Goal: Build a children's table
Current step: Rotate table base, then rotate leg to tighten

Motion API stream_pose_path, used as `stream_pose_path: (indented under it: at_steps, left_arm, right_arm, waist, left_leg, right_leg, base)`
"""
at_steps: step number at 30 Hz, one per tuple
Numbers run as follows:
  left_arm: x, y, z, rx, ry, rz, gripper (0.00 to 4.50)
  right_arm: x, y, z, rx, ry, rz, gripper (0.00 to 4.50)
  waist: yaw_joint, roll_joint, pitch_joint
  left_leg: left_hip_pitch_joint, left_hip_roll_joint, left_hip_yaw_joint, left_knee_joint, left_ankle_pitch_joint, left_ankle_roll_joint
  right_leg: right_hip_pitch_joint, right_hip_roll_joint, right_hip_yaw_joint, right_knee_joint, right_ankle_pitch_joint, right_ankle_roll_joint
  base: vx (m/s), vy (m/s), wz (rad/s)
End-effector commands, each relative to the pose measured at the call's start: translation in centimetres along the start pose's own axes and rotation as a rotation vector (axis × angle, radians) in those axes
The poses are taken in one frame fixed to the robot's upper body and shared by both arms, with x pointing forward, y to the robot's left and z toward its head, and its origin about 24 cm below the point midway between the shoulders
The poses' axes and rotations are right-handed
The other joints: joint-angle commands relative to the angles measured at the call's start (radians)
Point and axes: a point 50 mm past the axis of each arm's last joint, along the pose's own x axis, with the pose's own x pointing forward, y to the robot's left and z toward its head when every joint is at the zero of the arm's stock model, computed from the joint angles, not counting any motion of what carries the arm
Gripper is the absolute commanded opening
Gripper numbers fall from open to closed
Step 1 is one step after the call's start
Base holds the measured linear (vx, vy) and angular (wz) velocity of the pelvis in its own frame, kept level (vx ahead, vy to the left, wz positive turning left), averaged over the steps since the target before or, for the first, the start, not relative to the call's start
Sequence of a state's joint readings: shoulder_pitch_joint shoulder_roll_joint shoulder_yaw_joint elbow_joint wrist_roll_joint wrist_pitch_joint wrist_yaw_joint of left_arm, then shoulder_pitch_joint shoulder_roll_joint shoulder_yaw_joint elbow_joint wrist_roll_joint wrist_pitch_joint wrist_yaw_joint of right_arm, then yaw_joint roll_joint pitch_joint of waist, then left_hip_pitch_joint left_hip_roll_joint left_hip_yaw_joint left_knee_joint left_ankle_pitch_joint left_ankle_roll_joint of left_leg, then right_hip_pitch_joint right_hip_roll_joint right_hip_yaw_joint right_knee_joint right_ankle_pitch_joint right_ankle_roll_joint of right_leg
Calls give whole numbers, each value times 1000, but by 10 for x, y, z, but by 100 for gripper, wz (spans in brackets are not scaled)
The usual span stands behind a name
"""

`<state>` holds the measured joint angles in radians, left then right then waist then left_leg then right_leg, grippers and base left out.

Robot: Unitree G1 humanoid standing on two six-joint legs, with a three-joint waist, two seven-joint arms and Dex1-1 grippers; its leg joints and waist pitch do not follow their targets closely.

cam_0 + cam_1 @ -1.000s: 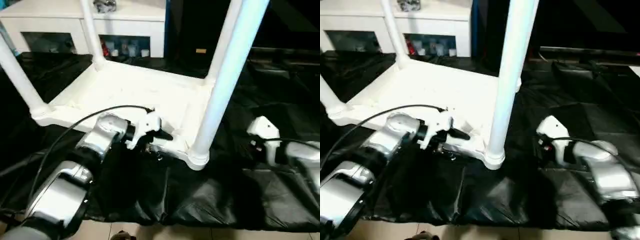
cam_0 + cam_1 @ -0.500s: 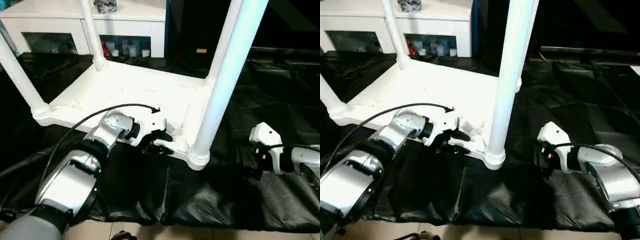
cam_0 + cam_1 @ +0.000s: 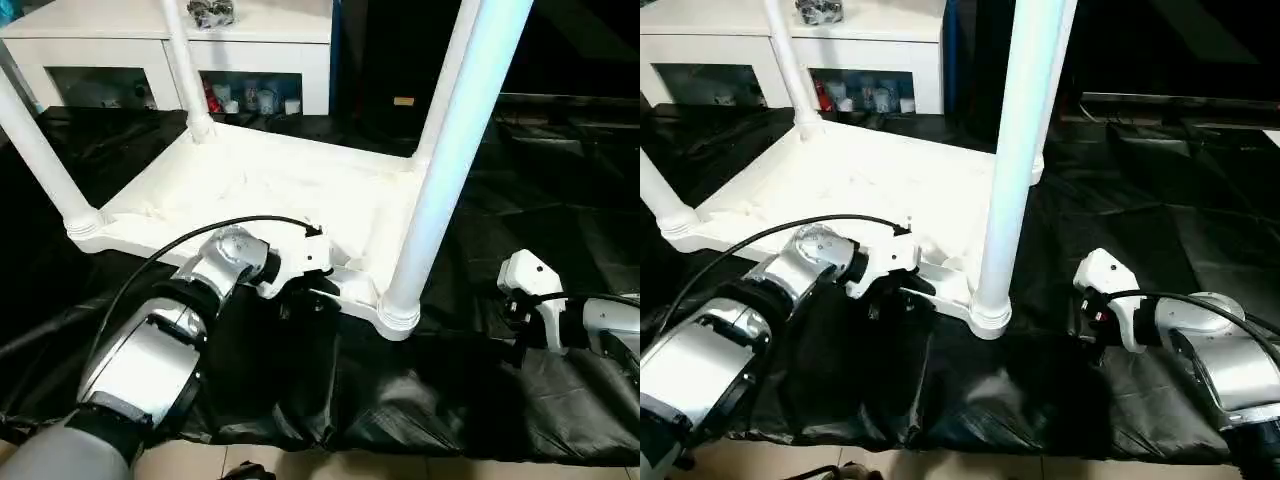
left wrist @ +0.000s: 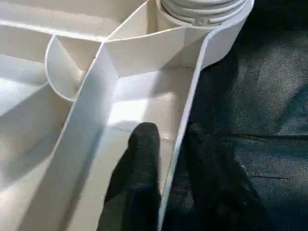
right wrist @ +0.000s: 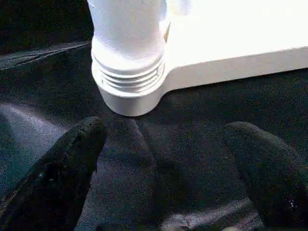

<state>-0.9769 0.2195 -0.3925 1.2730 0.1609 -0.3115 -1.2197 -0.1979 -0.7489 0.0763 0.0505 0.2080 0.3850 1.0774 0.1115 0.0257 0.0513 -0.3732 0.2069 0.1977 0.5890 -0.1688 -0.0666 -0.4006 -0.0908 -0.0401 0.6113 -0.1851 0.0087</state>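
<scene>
- The children's table (image 3: 270, 185) lies upside down on a black sheet (image 3: 420, 380), its ribbed underside facing up.
- Four white legs stand up from its corner sockets; the near leg (image 3: 450, 150) rises from the socket (image 3: 398, 318) at the near corner, between the two arms.
- The left gripper (image 4: 166, 159) is pinched on the tabletop's near rim (image 4: 185, 115), just beside that socket: one black finger (image 4: 142, 159) sits inside the rim against the ribs, the other outside over the sheet.
- The right gripper (image 5: 163, 163) hangs wide open and empty above the sheet, near the same socket but not touching it.
- A white cabinet (image 3: 150, 50) with glass doors stands behind the table.
- A black cable (image 3: 190, 240) loops over the left forearm.
</scene>
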Motion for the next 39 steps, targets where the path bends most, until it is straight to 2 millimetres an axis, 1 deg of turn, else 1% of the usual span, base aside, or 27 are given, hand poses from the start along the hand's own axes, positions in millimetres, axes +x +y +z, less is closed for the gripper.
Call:
stream_pose_path:
  at_steps: [1,3,4,6,7,8,10,12,13,15,16,17,18,20,22,23,24,25,27,29,32,34,35,36,37,38,39]
  left_arm:
    - [-4,3,2,16,30,4,70]
    - [-4,3,0,11,39,2,65]
    - [-4,4,0,-21,31,15,49]
    - [-5,5,-2,-71,30,25,40]
    - [-6,5,-5,-121,40,36,37]
    - [-6,5,-5,-121,40,36,29]
    - [-6,6,-7,-177,24,62,20]
    - [-2,7,-7,-243,-16,111,10]
    - [-1,7,-7,-263,-26,126,1]
    - [2,6,-7,-266,-38,125,1]
    - [8,1,-7,-252,-69,105,0]
    - [8,1,-7,-252,-69,105,0]
    - [11,-1,-6,-243,-82,97,0]
    - [17,-6,-4,-230,-121,91,0]
    - [21,-9,-2,-200,-151,91,0]
    - [22,-10,-2,-190,-157,93,0]
    - [23,-11,-2,-182,-165,92,0]
    - [25,-12,-1,-181,-182,100,0]
    - [25,-13,0,-178,-195,102,0]
    - [26,-14,0,-164,-203,95,0]
    - [25,-17,-4,-148,-176,86,0]
    - [24,-18,-5,-144,-164,80,0]
    - [24,-18,-7,-144,-159,75,0]
    - [23,-19,-7,-144,-154,70,0]
    - [22,-19,-8,-143,-151,66,0]
    - [22,-19,-9,-144,-148,62,0]
    - [21,-20,-9,-143,-142,54,0]
  right_arm:
    - [-1,1,3,-7,-8,5,450]
    - [0,2,3,-7,-8,7,450]
    - [2,2,3,-9,-8,8,450]
    - [4,2,4,-12,-12,10,450]
    - [7,2,5,-19,-23,9,450]
    - [7,2,5,-19,-23,9,450]
    - [12,1,8,-31,-42,-6,450]
    - [19,-3,10,-30,-74,-59,450]
    - [21,-5,11,-26,-85,-74,450]
    - [24,-6,13,-18,-101,-84,450]
    - [33,-7,15,-18,-118,-111,450]
    - [33,-7,15,-18,-118,-111,450]
    - [38,-8,16,-14,-121,-115,450]
    - [49,-9,17,-14,-124,-133,450]
    - [58,-11,18,-20,-122,-162,450]
    - [62,-12,18,-12,-115,-174,450]
    - [65,-13,18,-12,-110,-178,450]
    - [71,-14,19,-8,-115,-181,450]
    - [75,-14,20,-1,-126,-178,450]
    - [79,-15,21,-3,-139,-168,450]
    - [84,-17,24,-12,-156,-172,411]
    - [86,-18,24,-14,-159,-167,404]
    - [87,-17,24,-9,-161,-159,386]
    - [88,-17,24,-11,-162,-151,386]
    - [88,-17,25,-14,-163,-149,372]
    - [89,-18,25,-10,-168,-148,372]
    - [91,-18,25,-9,-177,-147,359]
  waist:
    - [2,-11,-67]
    - [1,-11,-66]
    - [0,-11,-66]
    - [-3,-11,-66]
    - [-6,-13,-66]
    - [-8,-11,-66]
    - [-18,-16,-65]
    - [-21,-15,-66]
    - [-25,-23,-65]
    - [-26,-21,-65]
    - [-26,-29,-66]
    - [-26,-24,-68]
    - [-26,-30,-69]
    - [-24,-32,-69]
    - [-19,-27,-66]
    - [-18,-29,-67]
    - [-19,-30,-65]
    - [-18,-27,-65]
    - [-19,-30,-66]
    - [-19,-27,-66]
    - [-19,-28,-67]
    - [-20,-28,-65]
    - [-20,-28,-64]
    - [-21,-26,-64]
    - [-23,-26,-64]
    - [-24,-27,-64]
    - [-24,-25,-64]
  left_leg:
    - [14,18,-13,-60,-245,51]
    - [13,18,-13,-60,-247,52]
    - [13,18,-13,-60,-247,51]
    - [12,17,-13,-60,-246,51]
    - [11,17,-13,-60,-241,52]
    - [12,17,-13,-61,-243,53]
    - [6,13,-14,-60,-238,54]
    - [6,12,-14,-60,-233,54]
    - [6,9,-13,-59,-229,53]
    - [7,9,-13,-58,-223,62]
    - [5,9,-13,-58,-208,67]
    - [8,11,-11,-57,-196,71]
    - [8,12,-10,-56,-192,77]
    - [6,14,-10,-57,-178,86]
    - [10,14,-8,-58,-195,83]
    - [12,16,-8,-59,-199,79]
    - [10,15,-9,-60,-201,73]
    - [12,16,-9,-62,-211,67]
    - [12,16,-9,-63,-215,62]
    - [10,17,-10,-63,-213,63]
    - [8,16,-8,-61,-198,71]
    - [8,15,-8,-63,-211,70]
    - [8,15,-8,-63,-216,68]
    - [9,15,-9,-64,-226,63]
    - [9,16,-9,-65,-231,60]
    - [9,15,-9,-65,-229,59]
    - [8,16,-10,-66,-228,58]
  right_leg:
    - [54,-44,24,-79,-164,-250]
    - [54,-44,24,-80,-173,-249]
    - [55,-45,24,-79,-172,-250]
    - [55,-44,23,-79,-172,-251]
    - [55,-45,23,-78,-177,-250]
    - [53,-45,23,-80,-183,-250]
    - [56,-44,21,-81,-196,-247]
    - [56,-45,20,-81,-202,-243]
    - [55,-45,18,-83,-224,-241]
    - [53,-44,20,-85,-228,-238]
    - [54,-45,20,-82,-215,-239]
    - [52,-44,21,-81,-189,-248]
    - [52,-42,22,-80,-169,-253]
    - [51,-42,20,-74,-140,-264]
    - [48,-45,21,-80,-182,-256]
    - [47,-46,22,-79,-190,-253]
    - [47,-45,21,-79,-202,-250]
    - [45,-47,22,-80,-215,-247]
    - [46,-46,23,-80,-219,-237]
    - [46,-47,23,-78,-201,-239]
    - [48,-47,24,-74,-163,-244]
    - [47,-47,23,-78,-197,-236]
    - [47,-47,23,-79,-211,-232]
    - [46,-47,23,-81,-233,-225]
    - [46,-47,23,-81,-240,-224]
    - [46,-46,24,-81,-236,-222]
    - [46,-46,24,-81,-234,-223]
  base:
    - [0,0,0]
    - [0,0,0]
    - [0,0,0]
    - [0,0,0]
    - [0,0,0]
    - [0,0,0]
    - [0,0,0]
    - [0,0,0]
    - [0,0,0]
    - [0,0,0]
    - [0,0,0]
    - [0,0,0]
    - [0,0,0]
    - [0,0,0]
    - [0,0,0]
    - [0,0,0]
    - [0,0,0]
    - [0,0,0]
    - [0,0,0]
    - [0,0,0]
    - [0,0,0]
    - [0,0,0]
    - [0,0,0]
    - [0,0,0]
    - [0,0,0]
    - [0,0,0]
    - [0,0,0]
